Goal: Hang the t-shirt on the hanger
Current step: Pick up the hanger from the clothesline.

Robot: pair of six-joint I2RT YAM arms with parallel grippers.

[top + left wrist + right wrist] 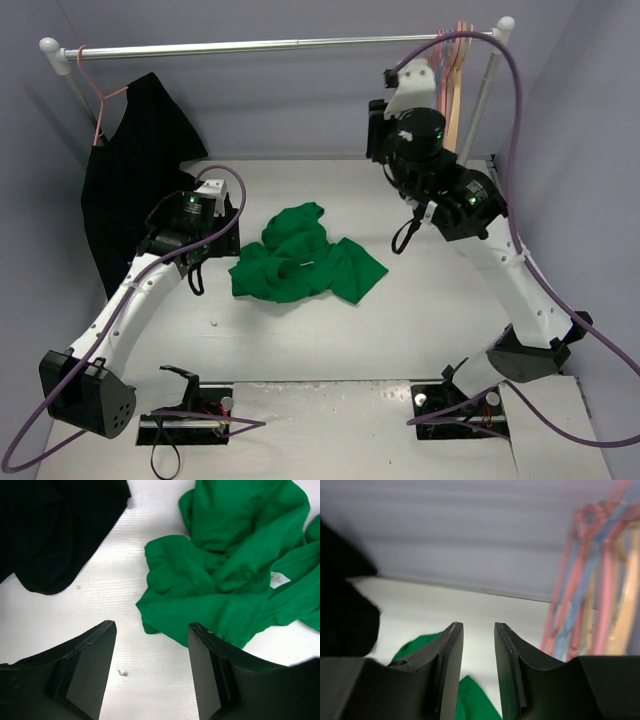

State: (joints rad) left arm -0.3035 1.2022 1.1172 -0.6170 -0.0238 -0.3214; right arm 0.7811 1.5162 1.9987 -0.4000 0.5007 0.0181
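Left claw [150,628] agape, crumpled green t-shirt [235,565], white label [280,579] showing

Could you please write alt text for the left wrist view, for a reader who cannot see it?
A crumpled green t-shirt lies on the white table at upper right, its white label showing. The left gripper stands open and empty at the bottom, one finger near the cloth's edge. A black garment fills the upper left.

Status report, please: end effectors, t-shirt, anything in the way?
Left end effector open, empty, by t-shirt. Right end effector open, empty, near hangers. T-shirt crumpled on table. Way clear.
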